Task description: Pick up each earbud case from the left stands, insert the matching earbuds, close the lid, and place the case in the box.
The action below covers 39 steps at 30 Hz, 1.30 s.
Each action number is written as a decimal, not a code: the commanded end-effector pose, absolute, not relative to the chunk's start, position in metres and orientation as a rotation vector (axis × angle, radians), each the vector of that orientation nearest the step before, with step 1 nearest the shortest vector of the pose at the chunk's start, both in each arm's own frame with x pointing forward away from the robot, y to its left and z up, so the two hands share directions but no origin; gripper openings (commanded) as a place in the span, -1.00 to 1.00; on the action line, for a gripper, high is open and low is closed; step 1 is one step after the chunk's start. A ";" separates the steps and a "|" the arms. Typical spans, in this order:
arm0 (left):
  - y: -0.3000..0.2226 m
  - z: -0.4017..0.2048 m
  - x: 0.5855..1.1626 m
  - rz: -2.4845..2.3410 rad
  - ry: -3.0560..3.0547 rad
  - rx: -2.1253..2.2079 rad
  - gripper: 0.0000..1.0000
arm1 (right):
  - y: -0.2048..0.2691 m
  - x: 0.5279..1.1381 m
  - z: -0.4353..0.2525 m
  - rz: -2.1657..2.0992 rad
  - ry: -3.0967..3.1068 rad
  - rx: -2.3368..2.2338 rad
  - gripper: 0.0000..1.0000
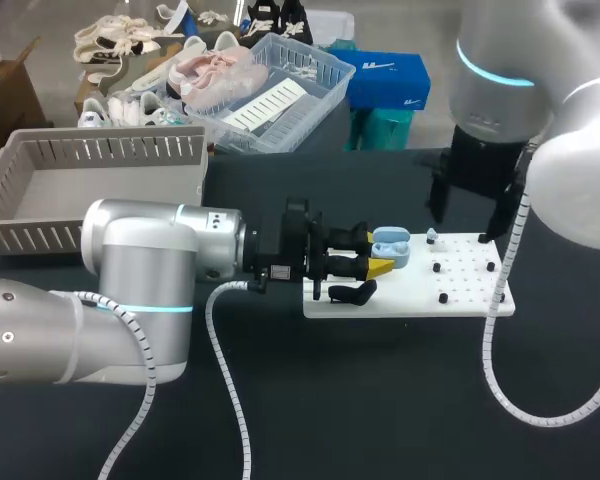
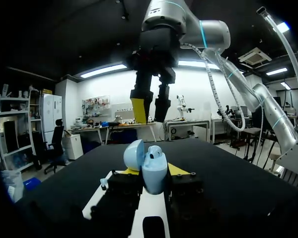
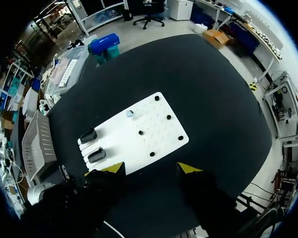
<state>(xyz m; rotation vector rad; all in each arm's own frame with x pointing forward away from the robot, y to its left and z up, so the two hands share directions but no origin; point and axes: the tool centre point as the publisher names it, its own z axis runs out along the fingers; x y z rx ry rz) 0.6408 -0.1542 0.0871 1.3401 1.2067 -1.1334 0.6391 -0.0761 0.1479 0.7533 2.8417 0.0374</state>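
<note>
A light blue plastic earbud case (image 2: 154, 173), lid open, is gripped by the narrowly set left gripper (image 2: 154, 171) near the black stands (image 3: 97, 155) on a white pegged board (image 1: 420, 300). Beyond, a small pale earbud (image 1: 432, 237) is seen on the board, below the partly open, empty right gripper (image 3: 151, 169); insertion, closing and boxing are judged outstanding. Bare black tabletop (image 1: 280, 400) is seen between the board and the grey slatted box (image 1: 100, 150), far left.

The left arm (image 1: 130, 265) and right arm (image 1: 540, 90) are silver-grey, with cyan joint rings (image 1: 490, 72), white coiled cables (image 1: 225, 385), yellow fingertips (image 1: 380, 269).
</note>
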 end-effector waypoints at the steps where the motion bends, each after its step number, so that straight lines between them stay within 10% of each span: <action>1: -0.155 0.086 0.641 -1.133 1.204 1.338 -1.00 | -0.092 0.645 0.137 0.154 2.824 0.732 0.37; 13: -0.155 0.086 0.641 -1.133 1.204 1.338 -1.00 | -0.108 0.682 0.112 0.120 2.834 0.536 0.46; 17: -0.155 0.086 0.641 -1.133 1.204 1.338 -1.00 | -0.102 0.692 0.103 0.104 2.843 0.447 -0.11; 21: -0.155 0.086 0.641 -1.133 1.204 1.338 -1.00 | -0.094 0.699 0.094 0.116 2.862 0.416 0.53; 27: -0.155 0.086 0.641 -1.133 1.204 1.338 -1.00 | -0.086 0.711 0.076 0.060 2.893 0.516 0.51; 34: -0.155 0.086 0.641 -1.133 1.204 1.338 -1.00 | -0.073 0.724 0.067 0.080 2.887 0.642 -0.01; 39: -0.155 0.086 0.641 -1.133 1.204 1.338 -1.00 | -0.072 0.732 0.059 0.091 2.871 0.752 0.05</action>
